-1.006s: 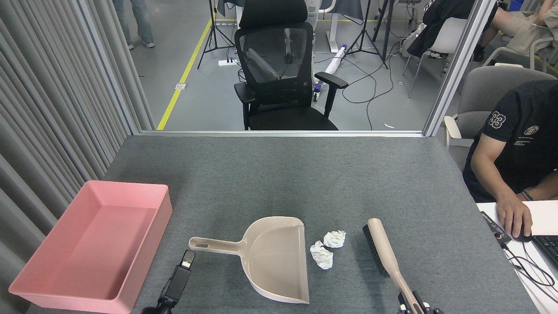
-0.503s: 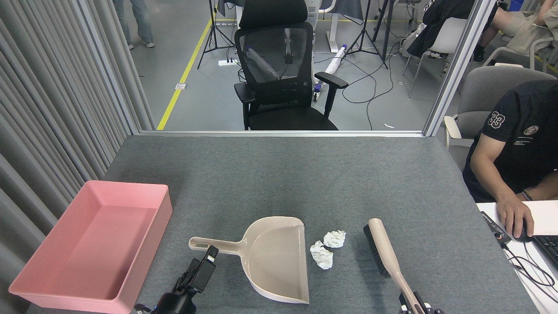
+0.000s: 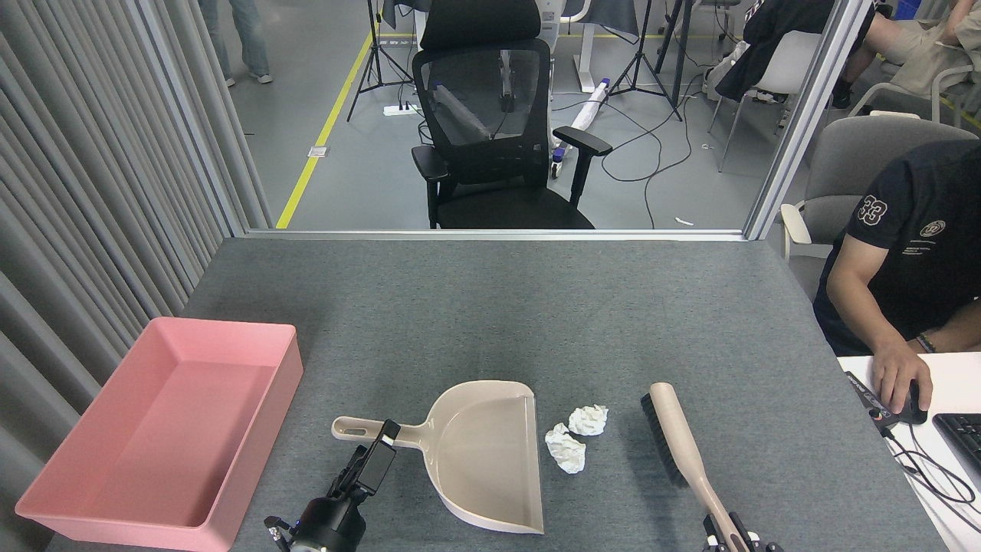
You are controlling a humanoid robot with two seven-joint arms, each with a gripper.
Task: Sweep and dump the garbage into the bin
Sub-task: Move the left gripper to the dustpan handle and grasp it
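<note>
A grey, felt-textured counter (image 3: 490, 307) is shown from above. At its near left a shallow pink plastic bin (image 3: 165, 429) with low sloped walls lies empty. Near centre a beige, smooth-moulded dustpan (image 3: 483, 452) is laid flat, its handle (image 3: 375, 431) running left and its open mouth facing right. To the right a beige brush (image 3: 682, 452) is set with its long axis running near to far, dark bristles turned left toward the garbage (image 3: 575, 438), two crumpled white tissue wads resting on the counter just beside the dustpan's mouth, between pan and brush. The left gripper (image 3: 383, 448) is seen at the dustpan handle, approaching from the near side; whether its fingers are open or closed cannot be told. The right gripper (image 3: 728, 533) is closed on the brush's near end. The pan is judged the left arm's to hold, the wads lying leftward of the bristles
</note>
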